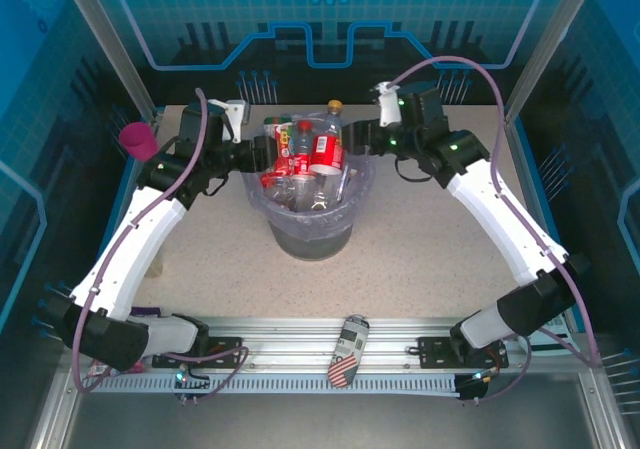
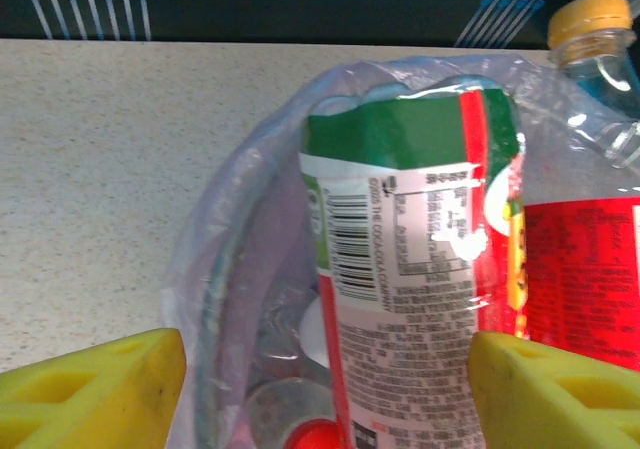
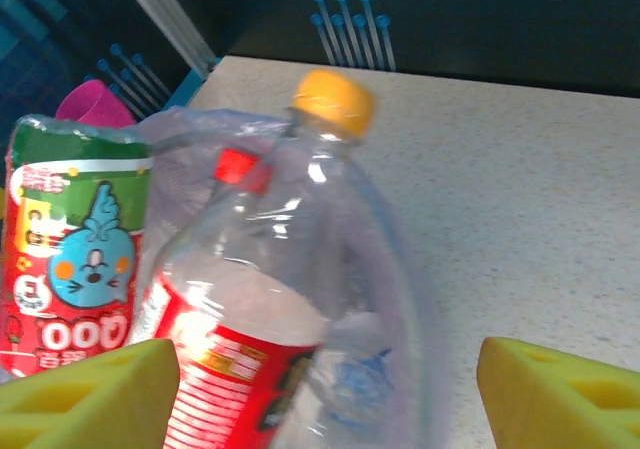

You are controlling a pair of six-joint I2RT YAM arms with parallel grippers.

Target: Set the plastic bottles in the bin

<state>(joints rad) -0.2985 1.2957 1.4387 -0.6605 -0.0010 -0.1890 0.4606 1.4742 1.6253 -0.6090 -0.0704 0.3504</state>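
The bin (image 1: 310, 237), a grey bucket with a lavender liner, stands mid-table, heaped with plastic bottles (image 1: 305, 164). My left gripper (image 1: 260, 155) is at its left rim and my right gripper (image 1: 358, 137) at its right rim. In the left wrist view the left gripper (image 2: 325, 394) is open, with a green, white and red labelled bottle (image 2: 410, 269) standing between the fingers, close to the right finger (image 2: 555, 389). The right gripper (image 3: 325, 399) is open too. A clear yellow-capped bottle with a red label (image 3: 250, 299) leans between its fingers, over the liner (image 3: 400, 269).
A pink goblet (image 1: 137, 141) stands at the table's far left edge. A patterned can (image 1: 347, 351) lies on the rail at the near edge. Bare tabletop (image 1: 430, 259) surrounds the bin, and the enclosure walls close in the back.
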